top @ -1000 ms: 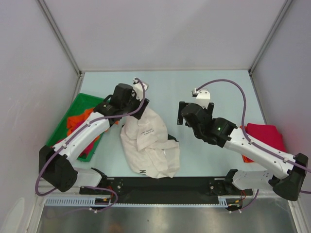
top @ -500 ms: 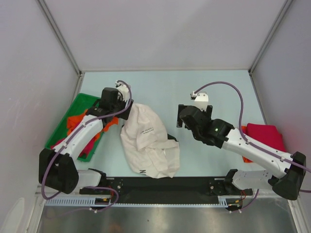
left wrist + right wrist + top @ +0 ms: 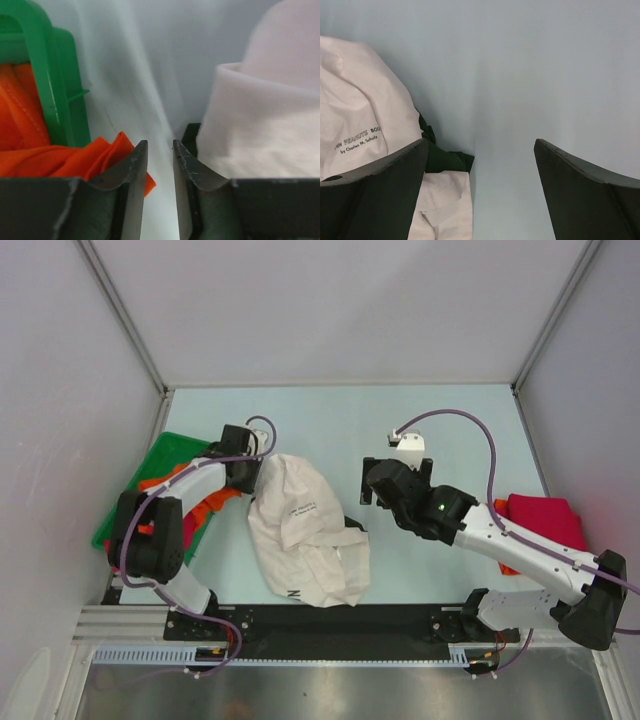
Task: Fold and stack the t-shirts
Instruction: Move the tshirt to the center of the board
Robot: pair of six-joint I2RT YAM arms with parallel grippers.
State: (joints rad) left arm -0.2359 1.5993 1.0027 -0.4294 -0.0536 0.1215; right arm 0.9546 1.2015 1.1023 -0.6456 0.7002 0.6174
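the left arm (image 3: 195,480) is folded back on itself, its wrist low between the green bin (image 3: 160,452) and the cream t-shirt (image 3: 305,535). its jaws stand a narrow slit apart, with a corner of the orange t-shirt showing between them, and grip nothing. the orange t-shirt (image 3: 30,145) spills from the bin just beside one finger, and the cream cloth lies beside the other. the right arm (image 3: 500,535) reaches over the table right of the cream t-shirt, its jaws spread wide and empty. a crimson t-shirt (image 3: 545,515) lies at the table's right edge.

Bright, even light; left wrist view smeared, perhaps by motion.
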